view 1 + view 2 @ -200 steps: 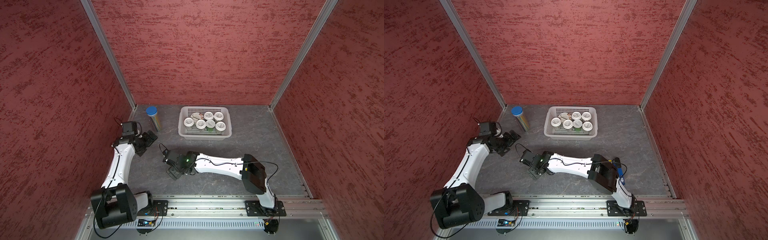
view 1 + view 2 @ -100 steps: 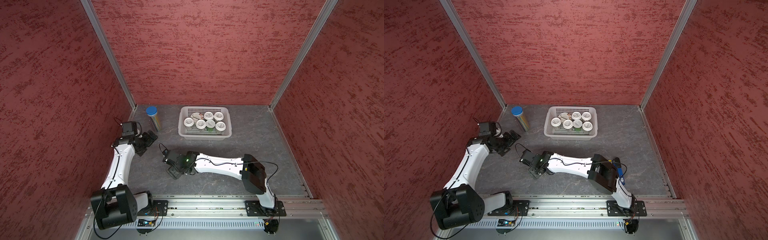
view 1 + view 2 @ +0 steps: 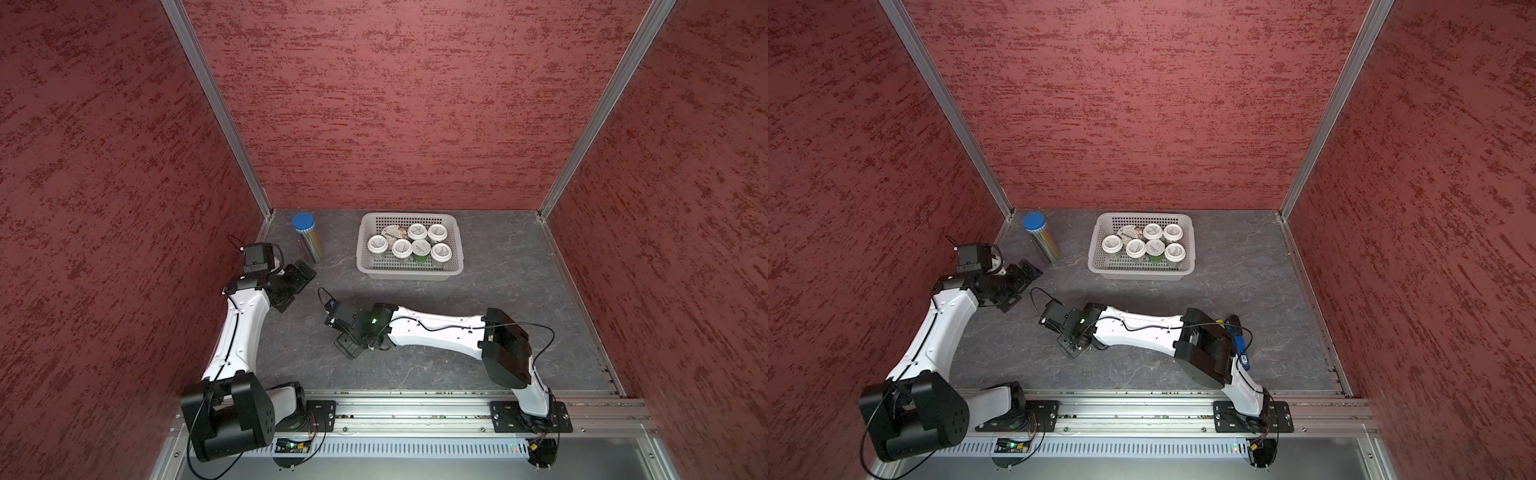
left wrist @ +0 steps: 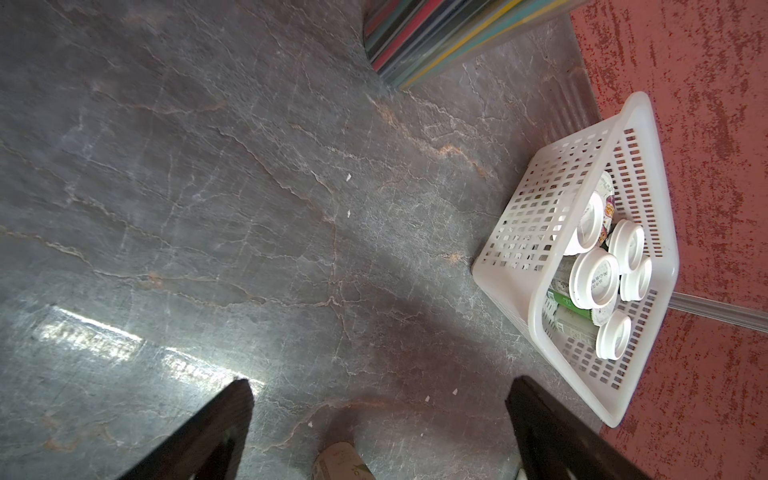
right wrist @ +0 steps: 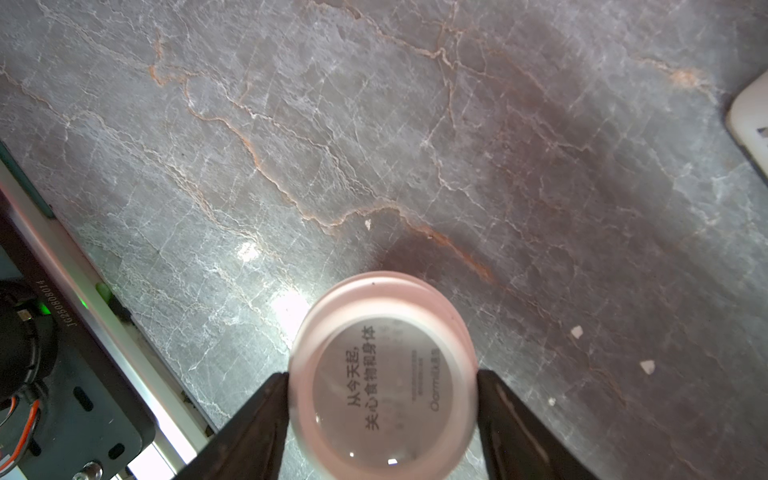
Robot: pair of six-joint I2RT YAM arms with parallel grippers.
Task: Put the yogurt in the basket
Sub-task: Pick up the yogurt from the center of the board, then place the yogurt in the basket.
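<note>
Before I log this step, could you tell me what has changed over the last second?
The left gripper stayed near the blue-capped tube, jaws open. The right gripper stayed low over the table, its fingers against both sides of a white-lidded cup; the earlier views cannot show whether that is new. The basket and its cups have not moved.

Bright ovhd light; glare patches on tabletop (image 4: 93,338); wrist views warped @ edges.
</note>
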